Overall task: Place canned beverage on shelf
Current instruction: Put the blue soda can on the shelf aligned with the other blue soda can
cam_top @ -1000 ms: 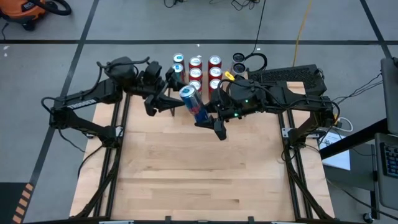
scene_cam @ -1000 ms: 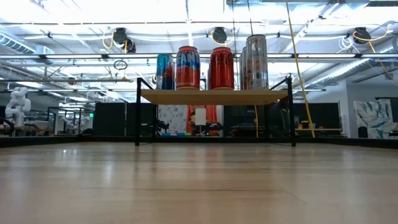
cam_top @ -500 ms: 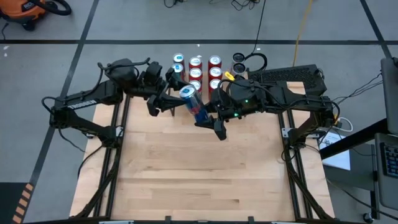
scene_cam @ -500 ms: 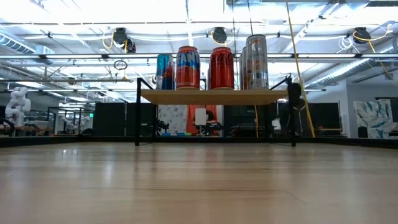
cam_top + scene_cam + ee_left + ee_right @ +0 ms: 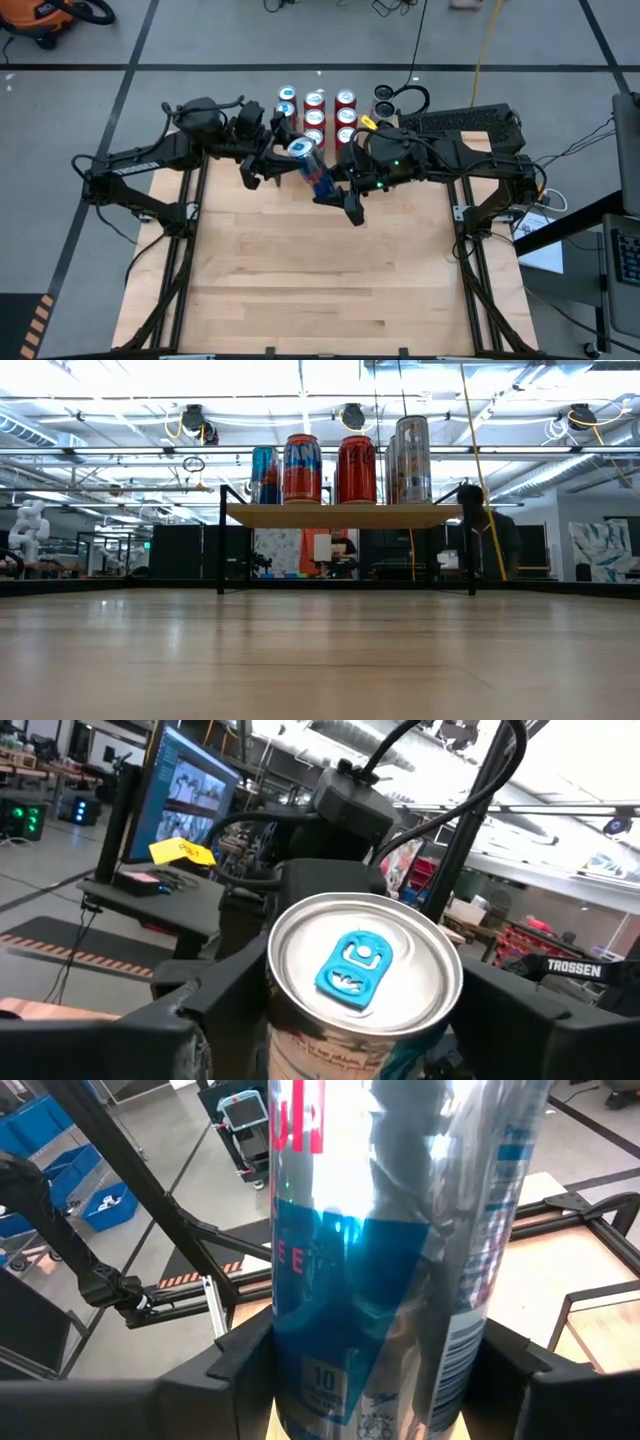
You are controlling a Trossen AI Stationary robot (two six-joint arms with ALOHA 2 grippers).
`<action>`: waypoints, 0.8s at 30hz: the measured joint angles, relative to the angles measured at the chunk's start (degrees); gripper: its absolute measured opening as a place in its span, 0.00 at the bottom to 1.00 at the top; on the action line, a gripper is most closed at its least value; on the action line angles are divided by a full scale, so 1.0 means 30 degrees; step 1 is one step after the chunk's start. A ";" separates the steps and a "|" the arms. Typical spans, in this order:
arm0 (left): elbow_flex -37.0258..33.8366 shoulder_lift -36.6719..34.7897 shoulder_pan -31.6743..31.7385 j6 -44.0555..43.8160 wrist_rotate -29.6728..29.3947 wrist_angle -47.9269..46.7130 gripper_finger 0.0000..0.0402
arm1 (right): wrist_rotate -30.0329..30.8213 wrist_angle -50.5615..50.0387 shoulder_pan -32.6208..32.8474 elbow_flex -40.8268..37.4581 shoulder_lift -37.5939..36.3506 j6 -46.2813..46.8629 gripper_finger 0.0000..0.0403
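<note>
Shelf (image 5: 318,135) nearly full: cans (image 5: 345,108) in close rows across top, little bare wood left. Blue-and-silver can (image 5: 312,166) held tilted just in front of shelf, left gripper (image 5: 272,160) and right gripper (image 5: 333,185) crowding either side. Tabletop (image 5: 320,270) in front of shelf wide open. Gap under shelf between black legs (image 5: 221,545) clear.

An orange shop vacuum (image 5: 45,18) sits on the grey floor beyond the wooden bench (image 5: 310,260), while a yellow cable (image 5: 484,45) trails nearby. A monitor (image 5: 190,782) glows in the workshop behind.
</note>
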 joint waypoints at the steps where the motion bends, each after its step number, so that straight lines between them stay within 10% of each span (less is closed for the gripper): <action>1: 0.0000 -0.0014 0.0000 0.0001 0.0000 -0.0014 0.70 | -0.0004 0.0013 0.0000 0.0012 0.0000 -0.0008 0.53; 24: 0.0000 -0.0038 -0.0007 -0.0006 -0.1428 -0.0052 0.68 | 0.0547 -0.0019 -0.0007 0.0015 0.0000 0.0067 0.53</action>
